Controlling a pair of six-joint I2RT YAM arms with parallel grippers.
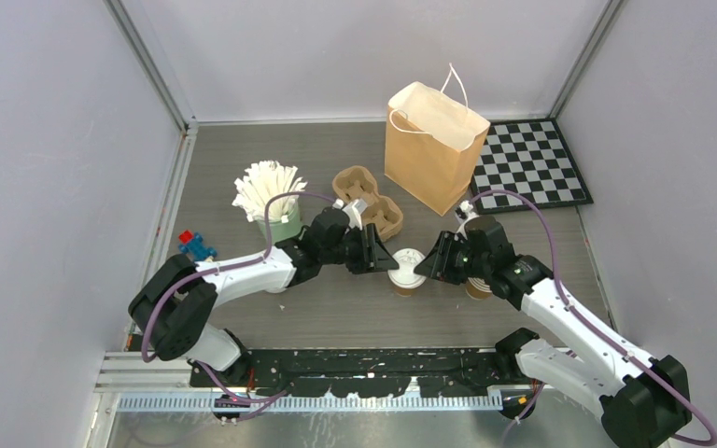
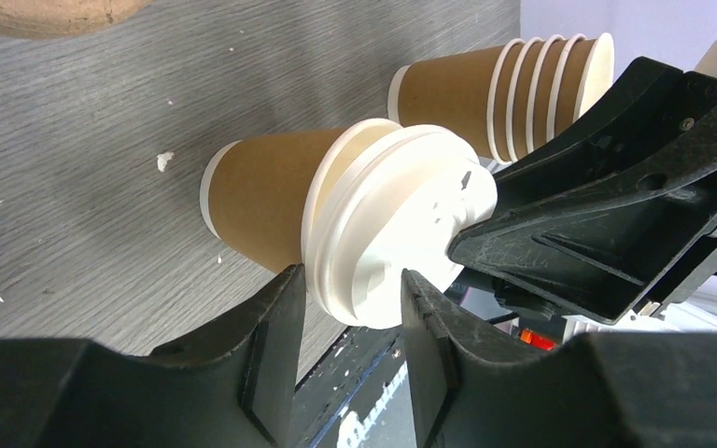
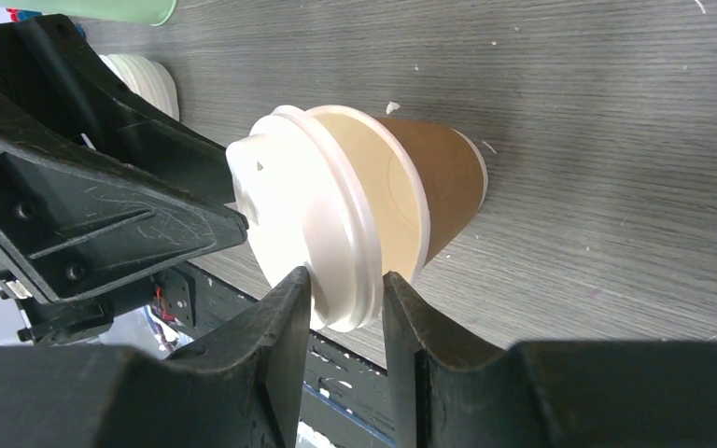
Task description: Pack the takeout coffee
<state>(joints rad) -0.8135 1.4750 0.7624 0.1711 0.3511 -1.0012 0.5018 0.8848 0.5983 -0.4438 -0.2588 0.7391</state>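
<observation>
The takeout coffee [image 1: 407, 273] stands in the middle of the surface [image 1: 336, 313]. The left claw [image 2: 353, 285] and the right claw [image 3: 347, 285] each pinch the rim of its white lid [image 2: 387, 224], which is not fully seated. The cup seems light and easy to crush, so it is better to hold it gently near the stiff rim.

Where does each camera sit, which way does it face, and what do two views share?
Top: above and behind the arms, facing down onto the table; both arms show, left claw and right claw at the cup.
Left wrist: on the left arm, facing along its fingers to the lid; right claw opposite.
Right wrist: on the right arm, facing along its fingers to the lid; left claw opposite.
Shared: both wrist views show the lid, pinched at its rim.
</observation>
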